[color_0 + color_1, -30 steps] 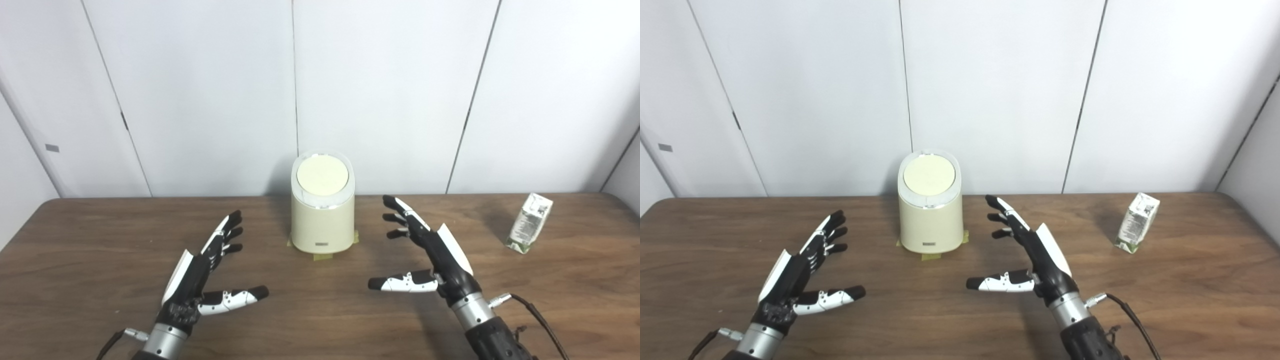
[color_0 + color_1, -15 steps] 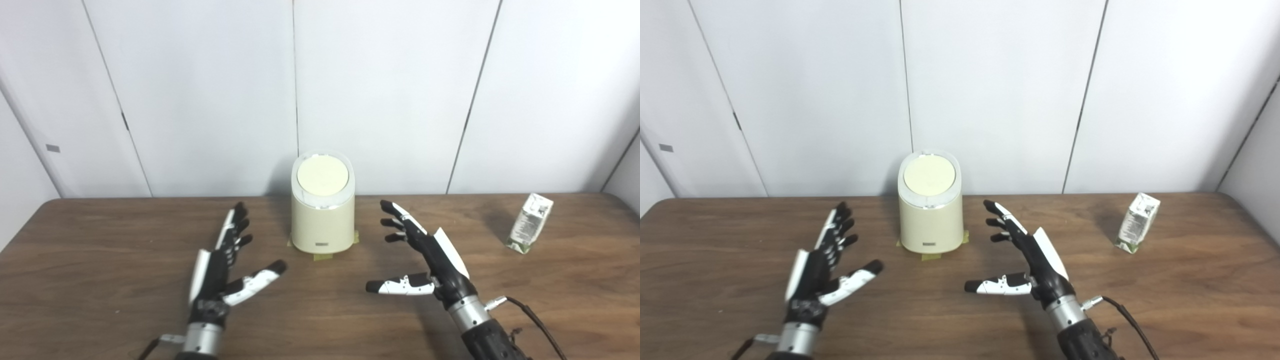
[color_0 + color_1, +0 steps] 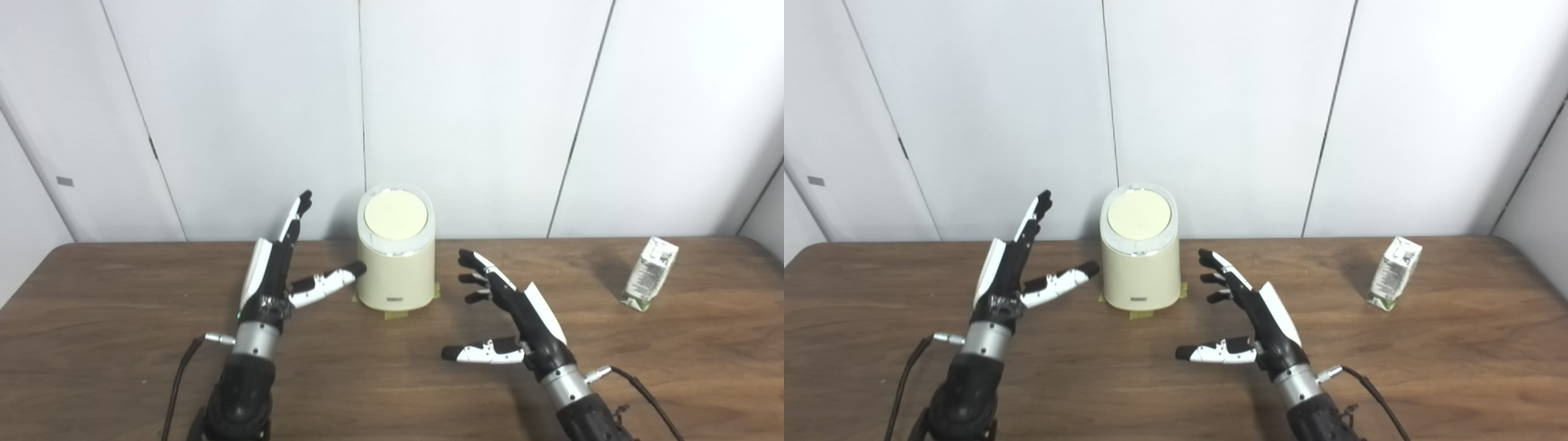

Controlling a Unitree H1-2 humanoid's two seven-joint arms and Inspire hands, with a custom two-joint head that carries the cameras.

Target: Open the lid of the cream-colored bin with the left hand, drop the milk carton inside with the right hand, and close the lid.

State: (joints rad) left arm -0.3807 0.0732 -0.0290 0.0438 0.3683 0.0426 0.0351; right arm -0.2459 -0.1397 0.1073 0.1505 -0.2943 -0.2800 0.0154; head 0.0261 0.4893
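We noted the bin (image 3: 395, 263) lid (image 3: 395, 215) was shut and the carton (image 3: 649, 274) stood well right on the surface (image 3: 122, 343); the left robot hand (image 3: 275, 275), released and splayed beside the bin, should hook the lid's rim gently, while the right robot hand (image 3: 520, 318) hovered empty and spread.

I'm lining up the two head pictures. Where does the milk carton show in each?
Left eye view: the milk carton stands at the far right, near the table's back edge.
Right eye view: the same carton sits right of centre, further from the picture's edge.
Shared landmark: the cream bin, well to its left in both.
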